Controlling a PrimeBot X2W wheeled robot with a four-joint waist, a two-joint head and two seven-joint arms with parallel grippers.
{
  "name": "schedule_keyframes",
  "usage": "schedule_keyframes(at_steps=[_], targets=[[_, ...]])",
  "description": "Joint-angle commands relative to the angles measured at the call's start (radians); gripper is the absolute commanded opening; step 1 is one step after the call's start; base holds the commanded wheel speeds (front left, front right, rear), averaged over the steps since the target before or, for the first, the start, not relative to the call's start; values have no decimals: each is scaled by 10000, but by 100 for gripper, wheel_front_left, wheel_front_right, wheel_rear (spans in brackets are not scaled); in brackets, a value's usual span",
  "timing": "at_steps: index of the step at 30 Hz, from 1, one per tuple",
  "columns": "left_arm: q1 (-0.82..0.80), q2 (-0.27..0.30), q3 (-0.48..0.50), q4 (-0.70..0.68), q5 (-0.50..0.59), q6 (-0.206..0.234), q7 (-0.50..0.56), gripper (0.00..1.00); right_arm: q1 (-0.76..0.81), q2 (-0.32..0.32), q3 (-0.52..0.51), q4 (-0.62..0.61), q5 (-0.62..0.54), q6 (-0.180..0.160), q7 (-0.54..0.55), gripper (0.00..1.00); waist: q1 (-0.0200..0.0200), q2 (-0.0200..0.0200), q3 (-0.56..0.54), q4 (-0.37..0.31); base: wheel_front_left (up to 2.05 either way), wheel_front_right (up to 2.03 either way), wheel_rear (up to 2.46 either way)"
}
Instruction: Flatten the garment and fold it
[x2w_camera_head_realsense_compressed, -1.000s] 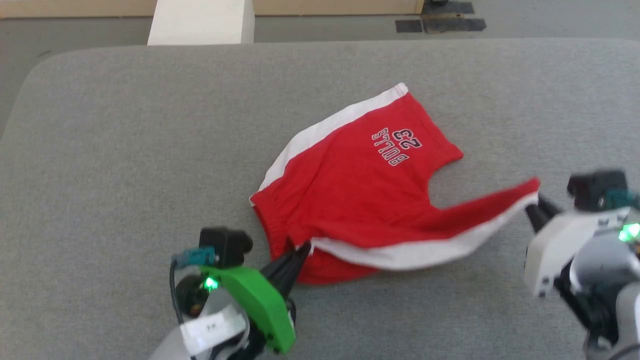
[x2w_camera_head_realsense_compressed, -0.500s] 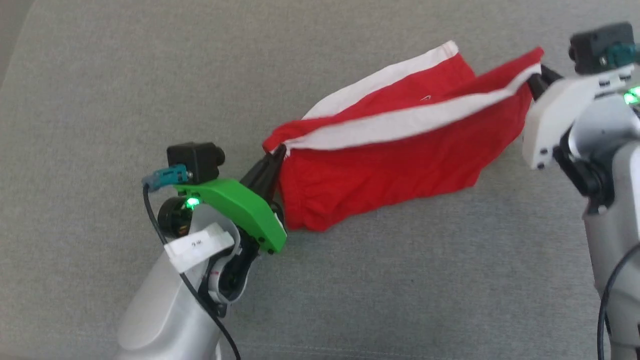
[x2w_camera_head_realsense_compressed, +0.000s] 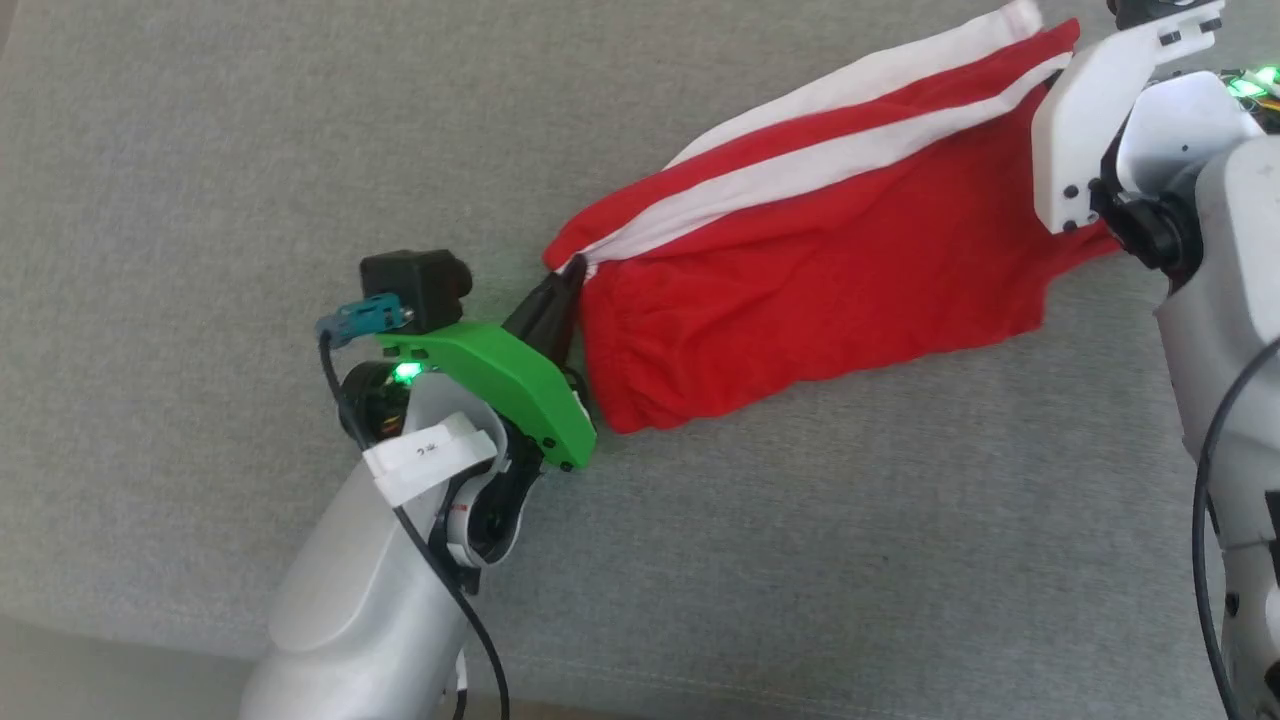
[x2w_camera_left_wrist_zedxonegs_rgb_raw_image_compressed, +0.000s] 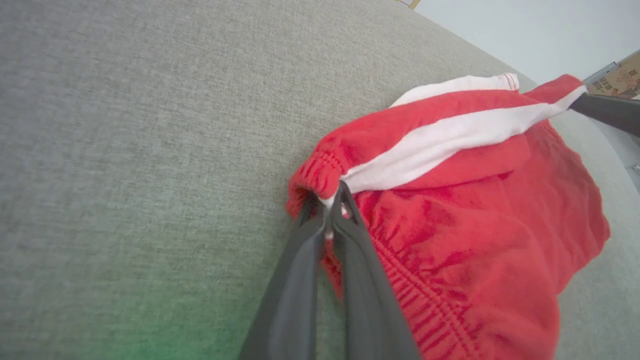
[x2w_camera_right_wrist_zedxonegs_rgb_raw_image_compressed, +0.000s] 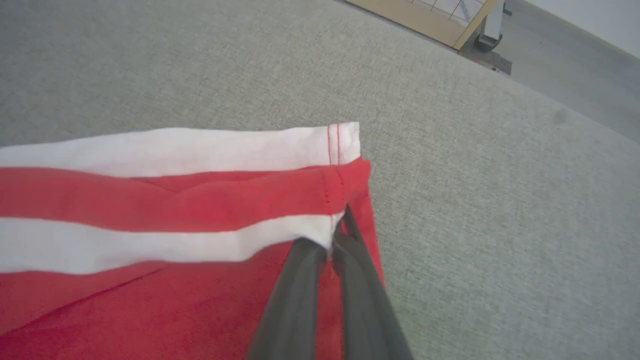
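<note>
Head view, entries listed nearest first, each placed against the shorts.

1. Left gripper (x2w_camera_head_realsense_compressed: 568, 275): at the waistband end of the shorts, nearest the robot. Jaws pinched fully together on the gathered waistband, just where a white stripe meets it. The left wrist view shows cloth trapped between them.

2. Shorts (x2w_camera_head_realsense_compressed: 800, 290): bright red with white stripes. Strung between the two grips along one striped edge, the rest sagging onto the grey counter (x2w_camera_head_realsense_compressed: 200, 200) beneath. Two white stripes run side by side on top, one layer lying over the other.

3. Right gripper (x2w_camera_right_wrist_zedxonegs_rgb_raw_image_compressed: 339, 227): at the hem end of the shorts, farthest off. Jaws clamped shut on the hem corner at the end of the lifted layer's stripe. The other stripe's hem lies just beyond it.

Changes against a second ago: the shorts then lay opened out, printed side up, with one leg drawn sideways. That leg has now been carried across onto the other, so the print is hidden and stripe lies beside stripe. The camera itself has also swung, so the shift of the whole picture is not the cloth's.

Assessment: the lengthwise half-fold looks nearly made. The edges seem not quite matched, and lowering and smoothing likely remain.
</note>
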Motion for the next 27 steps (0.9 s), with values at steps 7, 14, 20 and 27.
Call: schedule_keyframes(at_steps=[7,14,20,27], targets=[[-208,-40,-330,267,26,-225,478,0,-820,88,-81,1493,8,-13,811,0,-1,0,290,347,0,0,0],[-103,-44,-410,170,56,-409,123,100,-745,204,109,1759,510,-13,750,100,-1,0,-134,273,0,0,0],[437,-5,-202,46,416,-467,-1493,100,126,148,318,1261,1050,-13,-1129,100,-1,0,-985,88,0,0,0],[1318,131,144,177,804,-497,-3426,100,1575,329,-161,775,1800,-13,-3166,100,-1,0,-2040,-99,0,0,0]])
